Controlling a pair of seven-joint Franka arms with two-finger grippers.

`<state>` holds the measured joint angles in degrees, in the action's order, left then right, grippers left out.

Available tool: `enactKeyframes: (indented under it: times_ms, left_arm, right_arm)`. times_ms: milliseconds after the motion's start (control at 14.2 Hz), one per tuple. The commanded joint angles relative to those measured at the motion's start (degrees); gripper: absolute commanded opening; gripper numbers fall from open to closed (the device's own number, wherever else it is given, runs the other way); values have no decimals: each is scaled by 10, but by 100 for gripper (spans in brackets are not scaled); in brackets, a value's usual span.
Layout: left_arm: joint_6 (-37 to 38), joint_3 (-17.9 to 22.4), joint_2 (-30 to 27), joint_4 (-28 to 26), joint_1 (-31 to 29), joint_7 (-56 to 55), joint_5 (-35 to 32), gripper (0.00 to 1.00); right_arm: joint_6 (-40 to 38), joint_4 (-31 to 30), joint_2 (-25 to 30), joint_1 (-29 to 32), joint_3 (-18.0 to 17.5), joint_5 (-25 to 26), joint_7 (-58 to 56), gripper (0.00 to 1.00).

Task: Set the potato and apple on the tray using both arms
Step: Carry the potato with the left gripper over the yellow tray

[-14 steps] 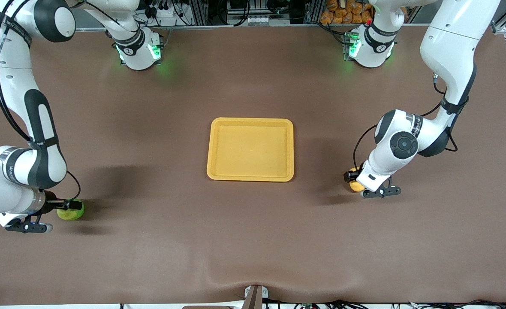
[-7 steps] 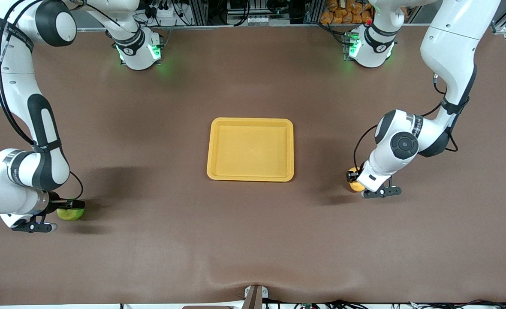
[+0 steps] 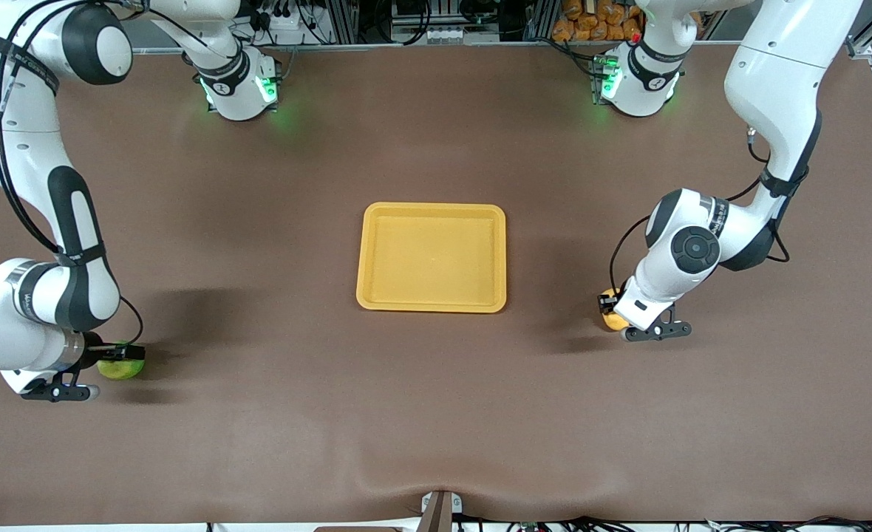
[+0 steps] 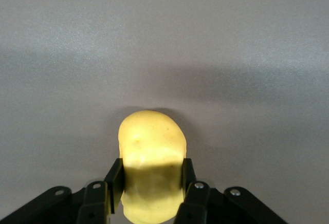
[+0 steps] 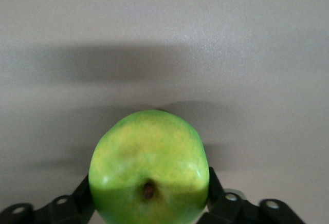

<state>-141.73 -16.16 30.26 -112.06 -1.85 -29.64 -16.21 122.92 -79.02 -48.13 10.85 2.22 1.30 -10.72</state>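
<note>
Taking hold of both items on the table: left gripper (image 4: 150, 190) jaws closed on the potato (image 4: 151, 162) toward the left arm's end, right gripper (image 5: 148, 196) jaws closing on the apple (image 5: 148, 167) toward the right arm's end. Tray (image 3: 431, 301) sits empty between them. Both look light and rigid; the apple's smooth round skin may slip, so mid-body grips suit.

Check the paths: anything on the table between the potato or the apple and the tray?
Nothing visible. Left gripper is shut on the potato, right gripper is closing on the apple, both down at the table. Only bare table lies between each and the tray, which holds nothing.
</note>
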Motion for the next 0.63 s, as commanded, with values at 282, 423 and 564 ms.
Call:
enactKeyframes:
  times_ms: [282, 423, 564]
  left_arm:
    - [40, -44, -40, 4, 7, -9, -17, 17]
    - [42, -73, -46, 4, 7, -16, -17, 17]
    - [42, -100, -48, 4, 7, -16, -17, 17]
  right_arm:
    - [-8, 18, -8, 13, -13, -5, -15, 0]
    - [-10, 19, -7, 12, -13, -17, -15, 0]
    - [-22, 23, -4, 12, -13, -22, -18, 0]
